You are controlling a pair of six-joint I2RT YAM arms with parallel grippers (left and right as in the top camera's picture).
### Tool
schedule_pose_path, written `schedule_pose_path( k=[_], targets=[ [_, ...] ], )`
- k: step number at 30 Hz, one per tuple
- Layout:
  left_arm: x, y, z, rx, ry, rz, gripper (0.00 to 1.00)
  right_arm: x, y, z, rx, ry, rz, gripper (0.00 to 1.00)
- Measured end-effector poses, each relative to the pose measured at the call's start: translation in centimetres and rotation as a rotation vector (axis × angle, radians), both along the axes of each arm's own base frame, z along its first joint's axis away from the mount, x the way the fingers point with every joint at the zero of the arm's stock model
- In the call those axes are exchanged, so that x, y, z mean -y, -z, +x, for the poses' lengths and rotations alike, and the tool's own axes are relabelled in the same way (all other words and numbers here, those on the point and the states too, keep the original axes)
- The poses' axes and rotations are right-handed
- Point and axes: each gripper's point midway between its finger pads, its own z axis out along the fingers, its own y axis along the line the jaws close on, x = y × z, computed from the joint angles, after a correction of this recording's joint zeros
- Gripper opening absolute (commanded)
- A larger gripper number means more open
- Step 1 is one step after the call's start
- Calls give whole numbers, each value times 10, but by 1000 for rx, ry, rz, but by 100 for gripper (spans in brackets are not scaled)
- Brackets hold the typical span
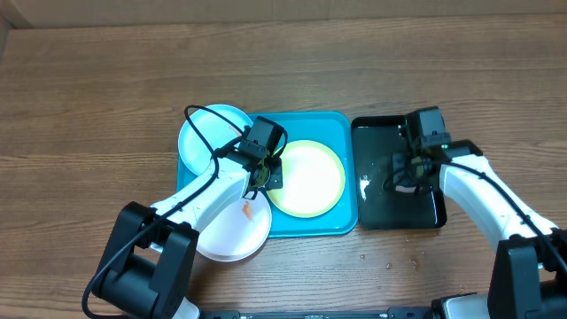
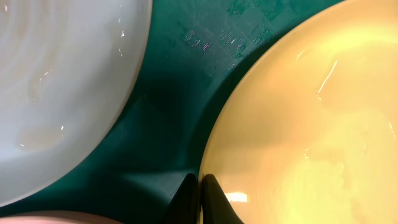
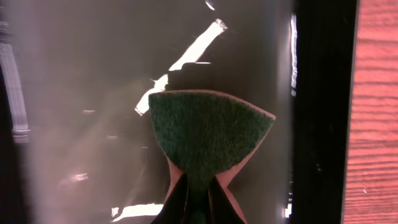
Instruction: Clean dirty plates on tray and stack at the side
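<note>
The yellow-green plate [image 1: 310,182] lies on the turquoise tray [image 1: 341,128]. My left gripper [image 1: 264,179] is shut on its left rim, one finger on each side of the edge, as the left wrist view [image 2: 200,186] shows. The light blue plate [image 1: 205,135] overlaps the tray's left rim; it looks pale in the left wrist view [image 2: 56,87]. The white plate [image 1: 232,235], with an orange-red smear, lies partly on the tray, over its front rim near the left corner. My right gripper [image 1: 403,168] is shut on a green sponge [image 3: 208,134].
A glossy black tray [image 1: 425,213] stands right of the turquoise tray. The sponge hangs over its wet floor [image 3: 68,106]. Small drops [image 1: 390,263] lie on the wooden table in front of it.
</note>
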Motion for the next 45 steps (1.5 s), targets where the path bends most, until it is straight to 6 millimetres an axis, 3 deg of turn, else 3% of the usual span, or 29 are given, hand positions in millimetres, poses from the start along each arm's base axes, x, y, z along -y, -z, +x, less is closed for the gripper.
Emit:
schedule_pose_path(
  k=[6, 7, 9, 15, 19, 21, 26, 30, 33, 35, 41, 45],
  targets=[
    [0, 0, 0, 0, 0, 0, 4, 9, 12, -5, 10, 17, -46, 4],
    [0, 0, 0, 1, 0, 0, 4, 10, 13, -5, 14, 18, -47, 8],
    [0, 0, 0, 1, 0, -1, 4, 10, 16, -5, 20, 26, -44, 36],
    [1, 0, 1, 4, 0, -2, 9, 6, 18, -5, 26, 22, -18, 64],
    [0, 0, 1, 4, 4, -1, 23, 4, 14, -10, -13, 14, -16, 68],
    [0, 0, 1, 4, 3, -1, 27, 3, 3, -5, -13, 14, -12, 75],
    [1, 0, 1, 6, 4, -2, 31, 0, -38, 32, 90, 39, 9, 84],
    [1, 0, 1, 6, 2, -3, 26, 17, -52, 48, 148, 134, 26, 89],
    [1, 1, 0, 3, -6, -7, 25, 42, -52, 48, 150, 231, 30, 92],
    [1, 1, 0, 4, -10, -9, 25, 61, -52, 47, 152, 296, 31, 100],
    [-2, 8, -4, -3, -11, -6, 25, 94, -52, 44, 155, 404, 37, 100],
    [-1, 8, -5, -4, -15, -10, 4, 97, -52, 43, 155, 414, 41, 100]
  ],
)
